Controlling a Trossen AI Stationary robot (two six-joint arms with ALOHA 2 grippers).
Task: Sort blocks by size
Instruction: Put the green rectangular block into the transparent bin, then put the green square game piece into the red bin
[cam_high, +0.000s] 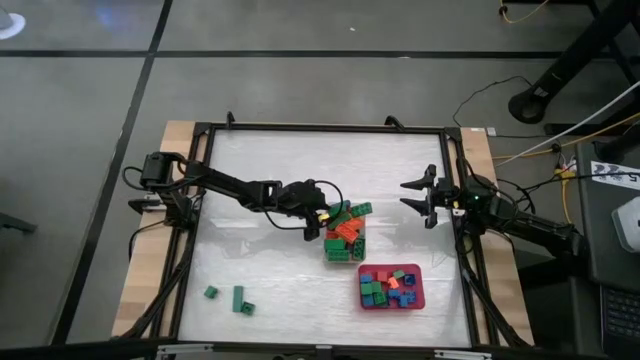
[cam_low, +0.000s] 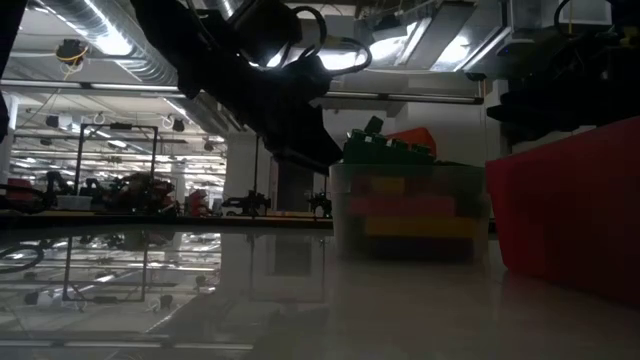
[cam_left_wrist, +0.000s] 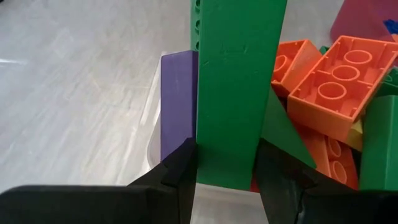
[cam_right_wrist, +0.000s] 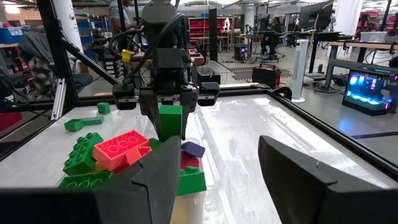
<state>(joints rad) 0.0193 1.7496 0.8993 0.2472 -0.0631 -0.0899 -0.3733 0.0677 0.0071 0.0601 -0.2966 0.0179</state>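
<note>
**A:** What have you got on the blocks right now?

**B:** I see a long green bar (cam_left_wrist: 239, 93) standing upright, smooth-faced toward my left wrist camera with a row of studs down one edge. My left gripper (cam_left_wrist: 225, 177) is clamped on its lower end, one finger on each side. It hangs just above the clear tub (cam_high: 343, 251) near the middle of the table.

**A:** And the tub itself?

**B:** It is heaped over the rim. Orange bricks (cam_left_wrist: 336, 81) lie hollow side up, showing their round sockets; a purple block (cam_left_wrist: 179, 102) sits just beside the bar, and more green pieces (cam_right_wrist: 84, 152) and a red-orange brick (cam_right_wrist: 121, 148) are piled on top. Through the wall in the low view I make out yellow and red layers.

**A:** Anything sorted?

**B:** The red tray (cam_high: 391, 288), near the tub toward the right arm's side, holds small square ones in blue, green and red. Three loose green blocks (cam_high: 227, 296) lie on the white table (cam_high: 270, 170), well apart from both containers, on the left arm's side.

**A:** Right arm?

**B:** My right gripper (cam_high: 424, 197) waits at the table's right edge, fingers apart and holding nothing.

**A:** Any labels or writing?

**B:** I can't read any on the blocks or the containers.
</note>
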